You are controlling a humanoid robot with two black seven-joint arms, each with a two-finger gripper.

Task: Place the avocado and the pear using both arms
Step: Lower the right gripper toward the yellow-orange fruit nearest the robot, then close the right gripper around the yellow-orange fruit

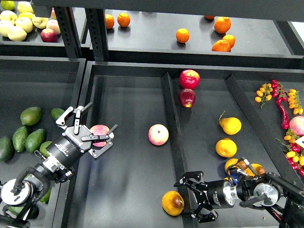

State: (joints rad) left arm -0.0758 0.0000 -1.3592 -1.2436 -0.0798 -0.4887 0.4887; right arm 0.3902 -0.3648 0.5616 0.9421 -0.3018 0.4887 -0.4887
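The orange-yellow pear (172, 203) with a brown blotch lies at the front of the middle bin, beside the divider. My right gripper (191, 200) is open, just right of the pear, with its fingers pointing at it and not around it. Several green avocados lie in the left bin; a dark elongated avocado (4, 148) is at the left edge, and I cannot tell for sure that it is the task's one. My left gripper (98, 124) is open and empty over a pink-red apple (99, 134), right of the avocados.
A raised divider (172, 118) splits the middle and right bins. Another apple (158, 134) lies mid-bin and two red apples (189, 79) lie further back. A stemmed yellow pear (230, 125) and oranges (226, 147) lie right. Chillies (282, 112) are far right.
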